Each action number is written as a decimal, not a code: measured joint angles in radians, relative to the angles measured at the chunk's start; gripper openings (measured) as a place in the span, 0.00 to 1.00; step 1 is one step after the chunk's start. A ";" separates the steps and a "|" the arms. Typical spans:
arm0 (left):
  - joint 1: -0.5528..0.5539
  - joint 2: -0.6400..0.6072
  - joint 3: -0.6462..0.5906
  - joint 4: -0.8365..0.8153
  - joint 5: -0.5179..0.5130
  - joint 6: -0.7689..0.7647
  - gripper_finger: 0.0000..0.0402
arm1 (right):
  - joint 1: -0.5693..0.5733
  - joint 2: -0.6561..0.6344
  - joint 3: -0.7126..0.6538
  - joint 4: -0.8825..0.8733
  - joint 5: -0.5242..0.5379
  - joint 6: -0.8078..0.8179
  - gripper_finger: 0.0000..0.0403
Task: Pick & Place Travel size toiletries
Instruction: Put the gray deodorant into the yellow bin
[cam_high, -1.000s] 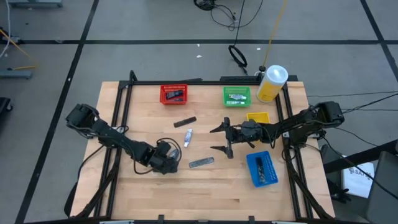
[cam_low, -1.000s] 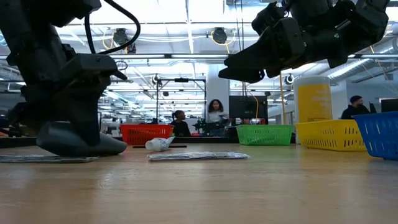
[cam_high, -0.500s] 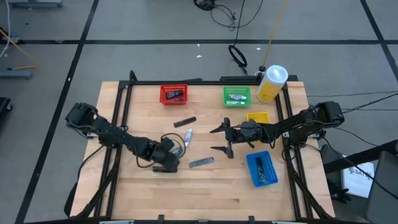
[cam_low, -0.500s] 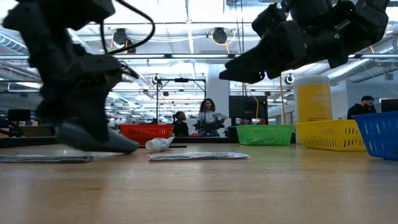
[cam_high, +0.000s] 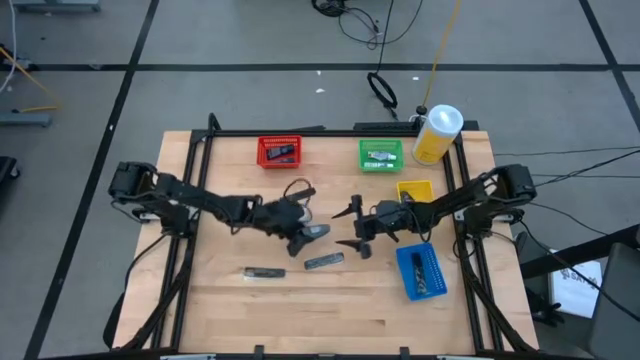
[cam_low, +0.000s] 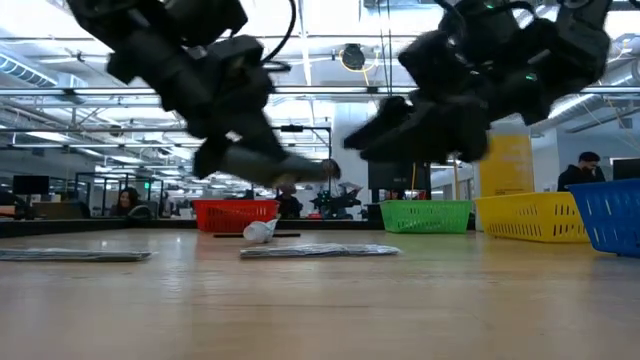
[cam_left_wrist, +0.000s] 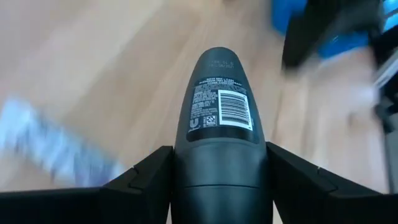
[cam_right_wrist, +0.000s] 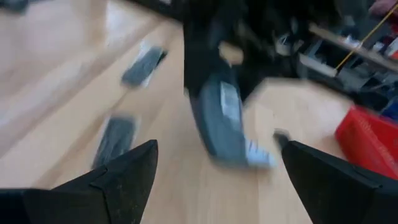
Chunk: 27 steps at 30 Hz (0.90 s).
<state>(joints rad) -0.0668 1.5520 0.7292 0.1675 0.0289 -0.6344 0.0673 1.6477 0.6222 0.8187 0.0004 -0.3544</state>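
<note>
The left gripper (cam_high: 303, 232), near the middle of the worktop (cam_high: 330, 300), pinches a dark grey bottle (cam_left_wrist: 221, 121) (barcode label visible) above the wood. The right gripper (cam_high: 352, 225) hovers just beside, jaws spread wide, empty.

Table (cam_high: 330, 300): pale, light-brown wood planks with a black frame.
Far edge: red bin (cam_high: 279, 151) left, green bin (cam_high: 381, 155) right, large yellow bottle (cam_high: 435, 136) with white cap beyond it.
Right side: yellow bin (cam_high: 415, 188), blue bin (cam_high: 421, 271) nearer.
Dark grey mini bottle (cam_left_wrist: 220, 118): white barcode label, small white print.
Silvery grey sachet (cam_high: 324, 261) and dark sachet (cam_high: 264, 272) near centre.
Both arms black.
</note>
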 joint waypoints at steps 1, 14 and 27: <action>0.016 0.000 0.000 0.036 0.015 0.019 0.56 | 0.000 0.017 0.018 0.009 0.008 0.007 0.83; 0.150 0.000 0.002 0.210 0.173 0.091 0.52 | -0.007 0.037 0.108 -0.051 0.106 -0.082 0.83; 0.164 0.000 0.002 0.223 0.182 0.102 0.56 | -0.047 0.022 0.188 -0.216 0.102 -0.140 0.83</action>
<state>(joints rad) 0.0973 1.5517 0.7307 0.3901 0.2110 -0.5320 0.0204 1.6697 0.8104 0.6031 0.1026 -0.4946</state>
